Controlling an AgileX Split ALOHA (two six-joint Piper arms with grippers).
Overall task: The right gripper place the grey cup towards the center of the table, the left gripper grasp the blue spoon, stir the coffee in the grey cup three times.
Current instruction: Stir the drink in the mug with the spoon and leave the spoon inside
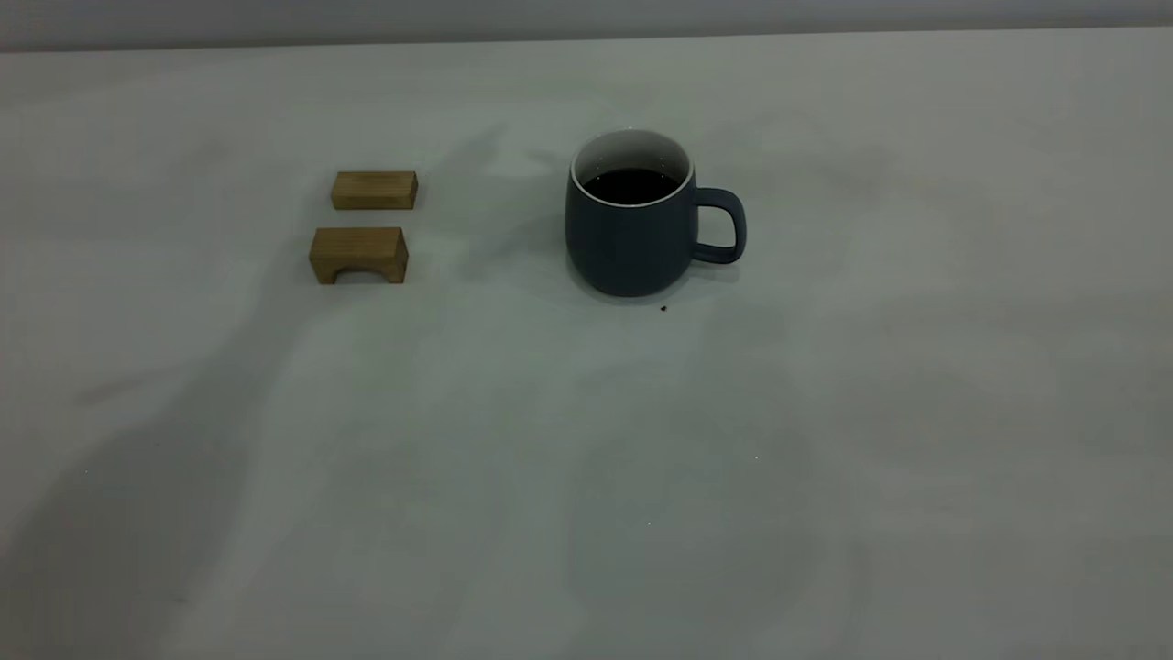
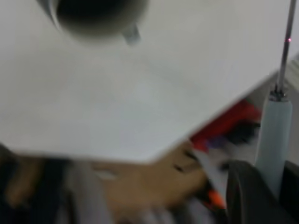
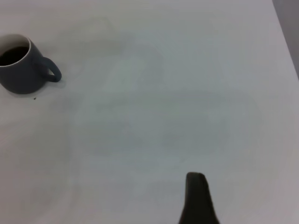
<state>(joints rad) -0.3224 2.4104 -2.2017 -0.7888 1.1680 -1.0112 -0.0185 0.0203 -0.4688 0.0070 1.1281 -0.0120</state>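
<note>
While the grey cup (image 1: 630,220) stands mid-table (image 1: 825,440) holding coffee (image 1: 630,185), neither arm shows from outside. By my left wrist view, the left gripper (image 2: 273,179) seems clamped on the blue spoon (image 2: 273,140), pointing toward the cup. My right gripper (image 3: 198,200) is well apart; grip unclear.

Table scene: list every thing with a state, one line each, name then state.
grey cup: upright on the table, handle toward the right arm's side, nothing touching it.
coffee: inside the grey cup, well below the rim.
blue spoon: off the table, held up in the left pincer, seen in the left wrist view only.
two wooden blocks: resting on the table, apart from the cup, nothing on them.
right pincer: above bare table, away from the cup.
</note>
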